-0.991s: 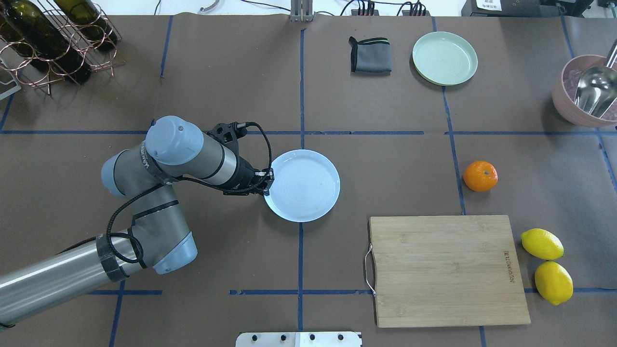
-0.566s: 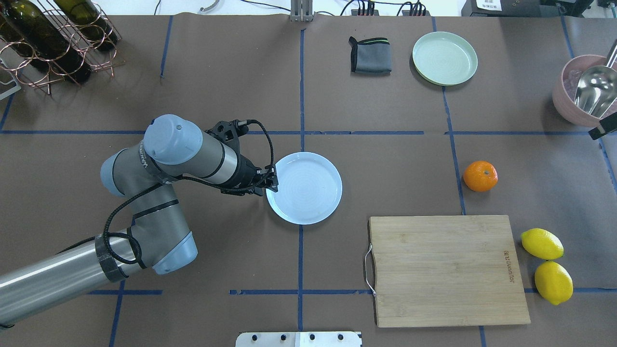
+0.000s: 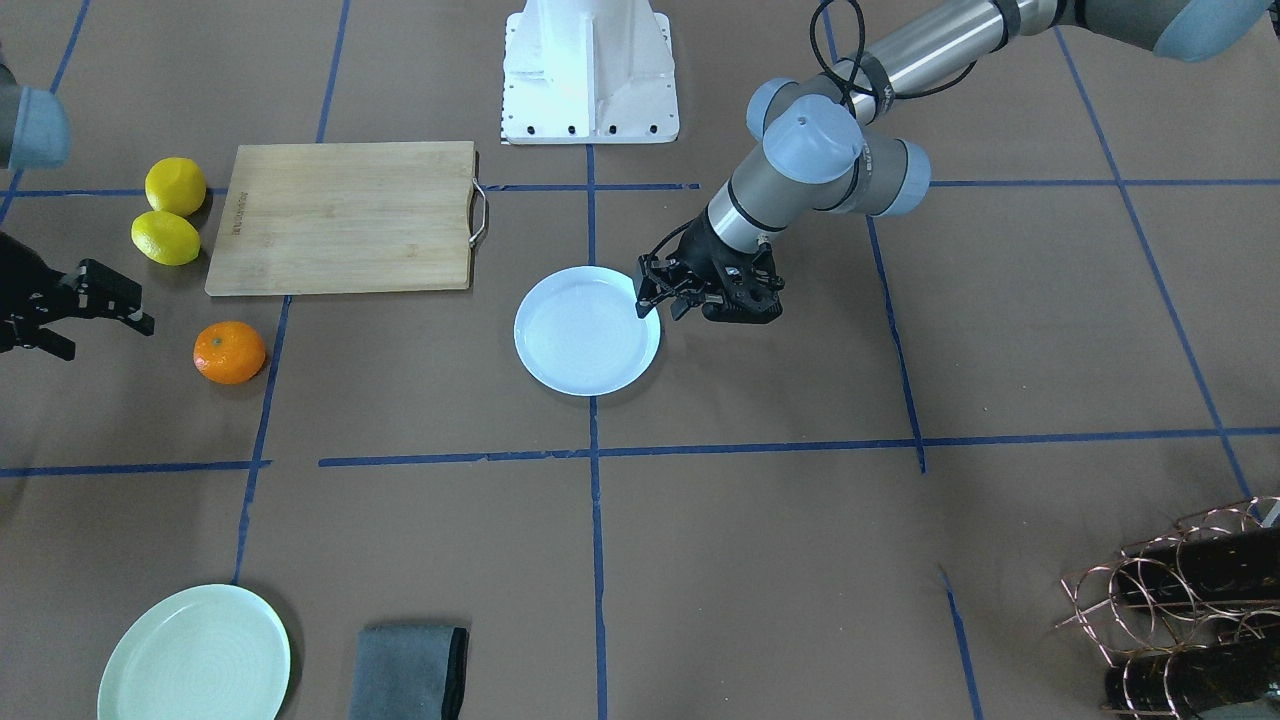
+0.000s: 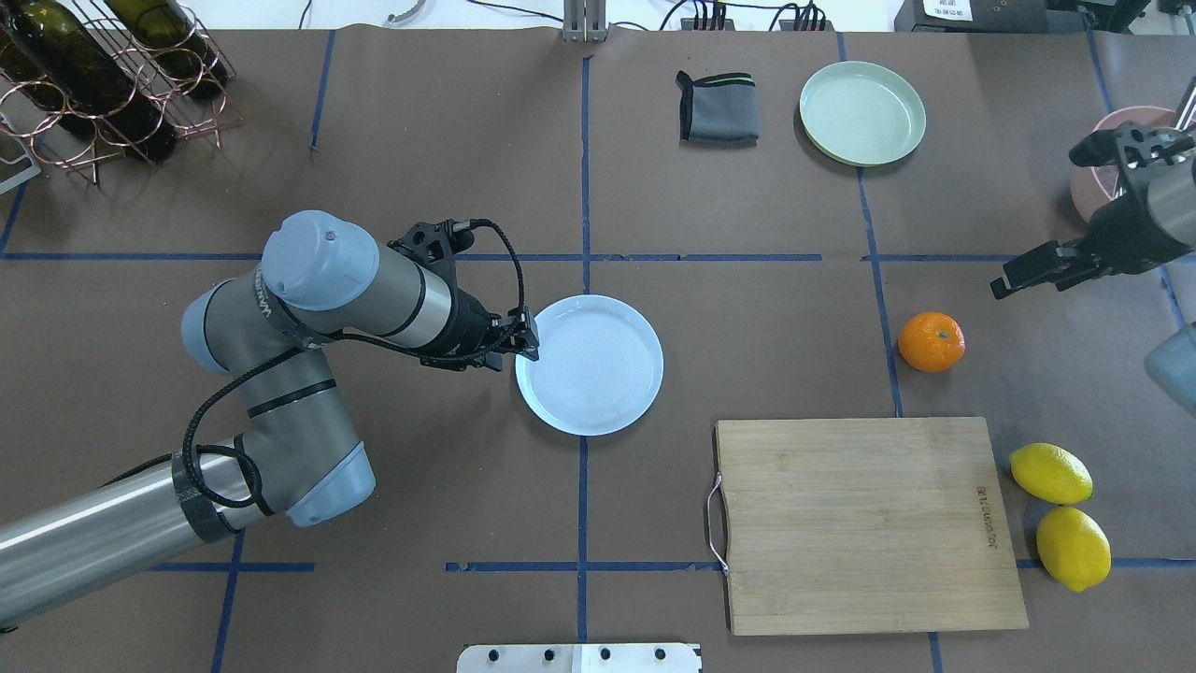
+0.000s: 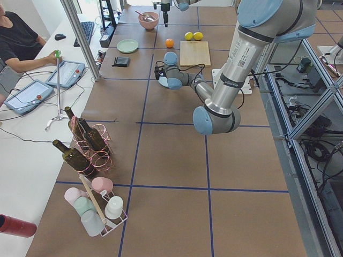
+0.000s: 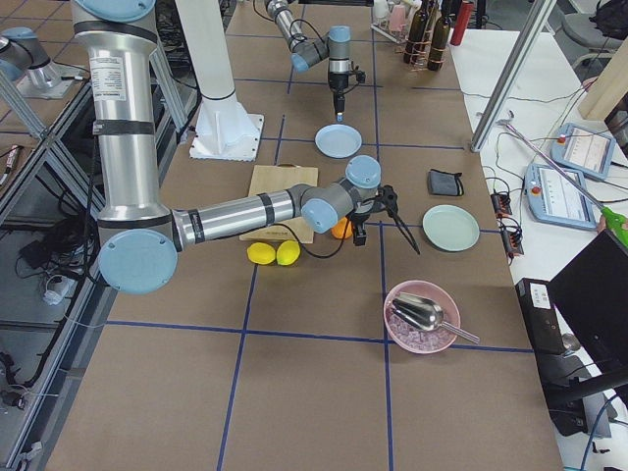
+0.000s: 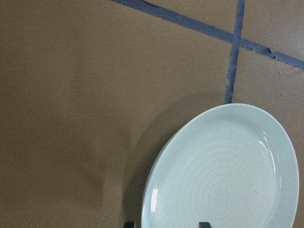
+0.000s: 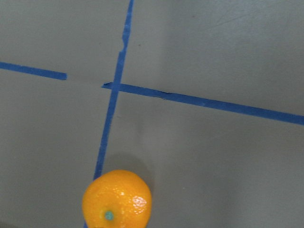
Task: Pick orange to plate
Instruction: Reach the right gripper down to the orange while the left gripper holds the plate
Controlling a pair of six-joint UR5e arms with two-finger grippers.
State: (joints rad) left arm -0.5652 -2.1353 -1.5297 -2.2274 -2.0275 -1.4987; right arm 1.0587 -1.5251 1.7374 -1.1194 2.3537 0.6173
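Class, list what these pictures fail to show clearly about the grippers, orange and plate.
Left gripper: whether it touches the plate rim is unclear; overhead, its own body covers the spot, and the left wrist view crops the fingertips.
Orange: its lower part is cut off by the right wrist view's edge.
Right gripper: cropped by the front-facing view's edge.

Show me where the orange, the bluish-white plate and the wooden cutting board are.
orange (image 4: 932,341), overhead view, middle of its peel.
bluish-white plate (image 4: 590,365), overhead view, bare centre of its ringed surface.
wooden cutting board (image 4: 864,523), overhead view, middle of its top face.
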